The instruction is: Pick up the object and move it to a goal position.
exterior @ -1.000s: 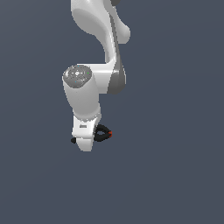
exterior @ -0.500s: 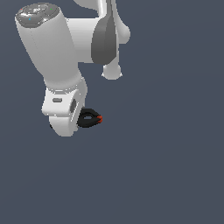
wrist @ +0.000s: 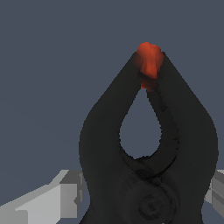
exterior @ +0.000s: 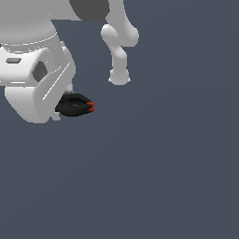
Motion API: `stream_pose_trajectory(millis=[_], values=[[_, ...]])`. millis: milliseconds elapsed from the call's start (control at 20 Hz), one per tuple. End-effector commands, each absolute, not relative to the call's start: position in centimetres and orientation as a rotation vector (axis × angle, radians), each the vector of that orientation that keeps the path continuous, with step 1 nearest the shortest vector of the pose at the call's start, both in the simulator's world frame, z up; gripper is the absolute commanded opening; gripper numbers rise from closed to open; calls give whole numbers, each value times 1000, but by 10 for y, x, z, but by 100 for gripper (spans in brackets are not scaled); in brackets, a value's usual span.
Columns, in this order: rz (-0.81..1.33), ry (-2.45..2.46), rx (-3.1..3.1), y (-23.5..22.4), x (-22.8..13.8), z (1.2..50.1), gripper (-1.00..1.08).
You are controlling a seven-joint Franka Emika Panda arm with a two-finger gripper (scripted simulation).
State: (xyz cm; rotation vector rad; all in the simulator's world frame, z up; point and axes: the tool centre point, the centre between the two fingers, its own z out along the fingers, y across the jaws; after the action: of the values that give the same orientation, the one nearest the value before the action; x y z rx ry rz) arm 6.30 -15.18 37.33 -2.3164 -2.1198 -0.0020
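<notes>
Plain dark grey background, no goal marker seen. Black spring clamp (exterior: 74,105) clenched in gripper (wrist: 144,192), orange-red tip (wrist: 149,65) pointing away from wrist. Judged: transport step; carry to goal needed, grip maintained.

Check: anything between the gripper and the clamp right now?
Nothing visible. In the wrist view the black spring clamp sits right between the gripper fingers, orange-red tip pointing away. The exterior view shows the clamp sticking out from under the hand. No goal marker is visible, so that path cannot be judged.
</notes>
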Motion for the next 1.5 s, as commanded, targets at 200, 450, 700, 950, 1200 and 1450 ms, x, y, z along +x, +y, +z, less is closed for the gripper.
stream_pose_trajectory(millis=[200, 450, 700, 950, 1200, 1450], values=[[-2, -2119, -2318, -167, 64, 418, -100], [-2, -2119, -2318, -175, 65, 442, -100], [-1, -2118, -2319, -182, 66, 460, -100], [-1, -2118, -2320, -186, 67, 471, -100], [0, -2118, -2320, -188, 68, 477, -100], [0, -2118, -2320, -189, 68, 479, -100]])
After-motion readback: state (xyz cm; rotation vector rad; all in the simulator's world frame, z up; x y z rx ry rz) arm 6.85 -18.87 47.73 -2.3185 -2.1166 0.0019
